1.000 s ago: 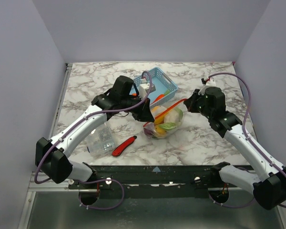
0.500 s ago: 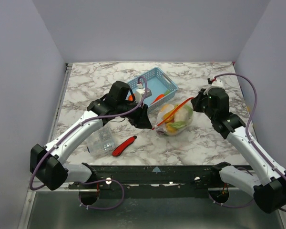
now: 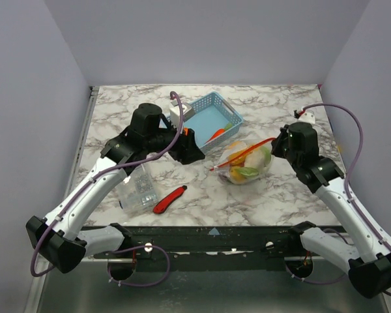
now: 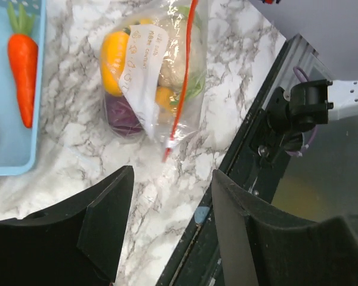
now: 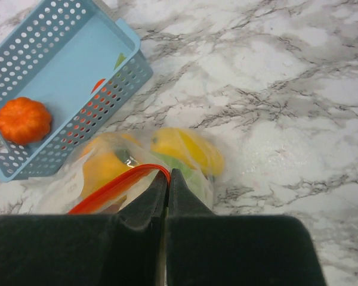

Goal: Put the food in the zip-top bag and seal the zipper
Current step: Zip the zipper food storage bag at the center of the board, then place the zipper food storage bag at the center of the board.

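On the marbled worktop (image 3: 274,195) beside the blue lattice basket (image 3: 205,120) lay the clear floppy zip-top bag (image 3: 251,171) of glossy toy food (image 4: 114,56), its orange-red zipper (image 3: 242,154) pinched in the right pincer (image 5: 168,174). The left pincer (image 4: 173,173) gaped empty, apart from it.

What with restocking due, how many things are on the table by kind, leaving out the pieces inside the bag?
Bags: 1, the zip-top bag
Baskets: 1, the blue basket
Boxes: 1, the clear box
Knives: 1, the red utility knife
Food in the basket: 2, the carrot and the pumpkin
Total: 6
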Available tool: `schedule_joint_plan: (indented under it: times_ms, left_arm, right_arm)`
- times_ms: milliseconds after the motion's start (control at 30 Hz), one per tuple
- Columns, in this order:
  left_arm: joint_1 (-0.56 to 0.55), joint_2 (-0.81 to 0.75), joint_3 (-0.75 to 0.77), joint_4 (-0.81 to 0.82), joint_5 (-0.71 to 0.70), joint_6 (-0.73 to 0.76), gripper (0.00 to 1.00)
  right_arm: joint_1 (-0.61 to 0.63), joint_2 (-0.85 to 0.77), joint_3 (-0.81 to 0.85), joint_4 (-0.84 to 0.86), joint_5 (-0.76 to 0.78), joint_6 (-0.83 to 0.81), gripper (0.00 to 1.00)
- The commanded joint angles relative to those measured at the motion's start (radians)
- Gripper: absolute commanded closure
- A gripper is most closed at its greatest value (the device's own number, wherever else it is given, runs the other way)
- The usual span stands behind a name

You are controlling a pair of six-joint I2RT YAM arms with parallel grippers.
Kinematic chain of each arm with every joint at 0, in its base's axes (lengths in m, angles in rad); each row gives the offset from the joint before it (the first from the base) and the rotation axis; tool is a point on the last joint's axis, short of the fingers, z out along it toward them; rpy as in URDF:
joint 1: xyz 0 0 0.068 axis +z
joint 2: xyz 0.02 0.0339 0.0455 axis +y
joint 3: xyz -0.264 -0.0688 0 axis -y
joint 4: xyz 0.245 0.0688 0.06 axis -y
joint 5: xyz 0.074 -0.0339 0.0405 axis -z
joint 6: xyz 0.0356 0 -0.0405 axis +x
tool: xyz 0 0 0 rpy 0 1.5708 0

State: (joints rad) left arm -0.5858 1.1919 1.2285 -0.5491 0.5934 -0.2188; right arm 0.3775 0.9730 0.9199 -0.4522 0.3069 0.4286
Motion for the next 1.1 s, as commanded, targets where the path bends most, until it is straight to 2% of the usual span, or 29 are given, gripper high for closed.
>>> schedule_joint_plan:
  times_ms: [0, 167, 333, 400, 533, 600, 967, 1000, 1033, 1067]
  left_arm:
    - [0.004, -0.032, 0.034, 0.057, -0.072, 0.01, 0.44]
    - [0.005, -0.048, 0.009, 0.073, -0.101, 0.047, 0.44]
    - [0.006, -0.092, -0.048, 0.076, -0.122, 0.062, 0.43]
    - [0.006, -0.116, -0.067, 0.077, -0.125, 0.072, 0.43]
    - [0.007, -0.167, -0.094, 0.084, -0.174, 0.088, 0.43]
    - [0.005, -0.19, -0.104, 0.092, -0.183, 0.09, 0.43]
    - [0.006, -0.227, -0.118, 0.108, -0.209, 0.09, 0.42]
    - [0.006, -0.232, -0.121, 0.11, -0.216, 0.089, 0.42]
    - [0.007, -0.238, -0.122, 0.113, -0.223, 0.09, 0.42]
    - [0.007, -0.243, -0.124, 0.116, -0.23, 0.09, 0.42]
  right_arm:
    - [-0.006, -0.088, 0.065, -0.144, 0.071, 0.108, 1.0]
    - [-0.005, -0.045, 0.106, -0.253, 0.204, 0.194, 1.0]
    - [-0.064, 0.097, 0.138, -0.227, 0.257, 0.198, 1.0]
    - [-0.124, 0.158, 0.129, -0.179, 0.24, 0.182, 1.0]
    - [-0.363, 0.278, 0.079, -0.06, 0.053, 0.152, 1.0]
    - [-0.475, 0.338, 0.064, -0.017, 0.007, 0.145, 1.0]
    - [-0.588, 0.531, 0.057, 0.073, 0.118, 0.071, 1.0]
    - [-0.588, 0.537, 0.059, 0.071, 0.117, 0.057, 0.99]
    - [-0.588, 0.536, 0.061, 0.068, 0.108, 0.047, 0.92]
    - [-0.588, 0.532, 0.063, 0.066, 0.096, 0.039, 0.81]
